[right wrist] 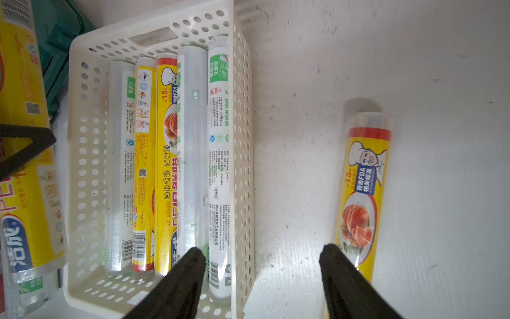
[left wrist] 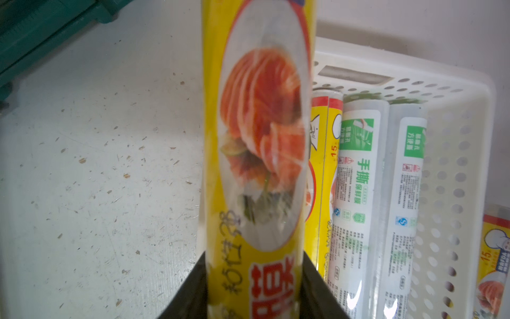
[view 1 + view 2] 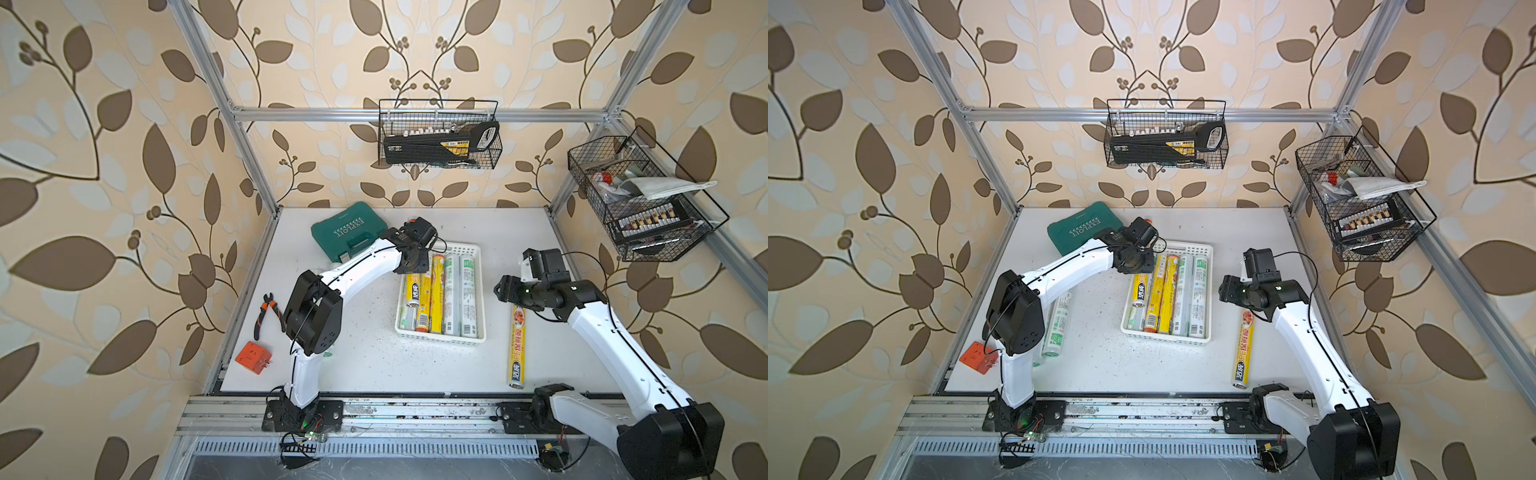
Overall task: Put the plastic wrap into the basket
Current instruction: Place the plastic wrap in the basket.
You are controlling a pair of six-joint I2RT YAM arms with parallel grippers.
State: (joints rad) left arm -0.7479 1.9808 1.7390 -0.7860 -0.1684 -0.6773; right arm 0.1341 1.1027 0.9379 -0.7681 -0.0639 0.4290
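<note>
Left arm [image 3: 365, 266] and right arm [image 3: 619, 349] in glossy white shells, boxy black joint housings [image 3: 311, 320], thin black cables along each, screwed black base plates [image 3: 328, 415], possibly a green light at the left base, tapered black fingers [image 1: 182, 284]

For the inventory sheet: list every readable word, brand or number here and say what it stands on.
"EXPLOIT": dark green plastic tool case.
"洁成", "PE保鲜膜", "15", "符合FDA": long yellow plastic wrap roll lying on the table.
"手撕保鲜膜": silvery-white green-printed wrap roll in the white perforated plastic basket.
"洁成": yellow wrap roll held in the left gripper jaws.
Fine print on the rolls and labels in the black wire baskets: too small to read.
</note>
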